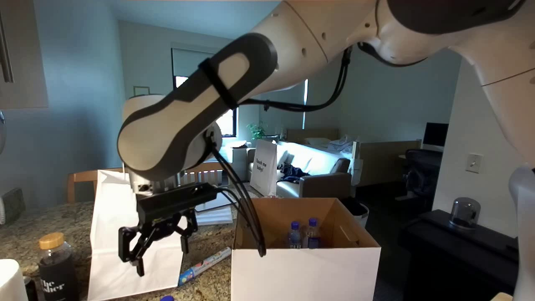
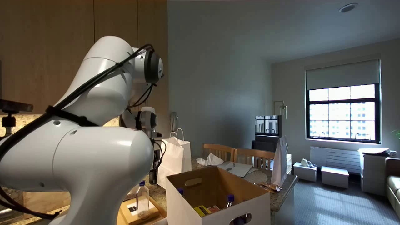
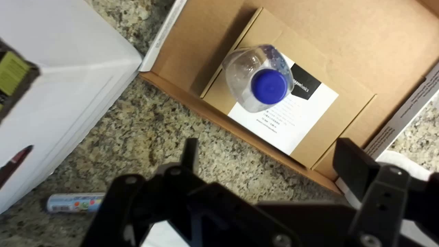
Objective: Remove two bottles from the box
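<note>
Presumably, with one bottle [image 2: 142,201] standing upright on a small carton [image 3: 308,113] beside the box [image 1: 305,276], the step in hand is fetching another. A second bottle [image 1: 294,238] and a third bottle [image 1: 312,238] stand close together inside the box. Best would be to rise straight up first, crossing its wall high enough that neither the fingers [image 3: 353,168] nor the dangling cables [image 1: 257,234] drag on the edge, then come down vertically over a single cap [image 1: 312,222]. The fingers should be turned so that neither must wedge between the two neighbours, and a modest squeeze near the neck seems wise, since such clear plastic probably gives. As for pose, the arm [image 1: 296,54] slopes down to the wrist [image 1: 144,144] in an exterior view, and the end effector [image 1: 162,261] hangs pointing downward above the worktop [image 3: 137,144], apart from bottle and box alike. It is released: fingers spread, nothing between them.
</note>
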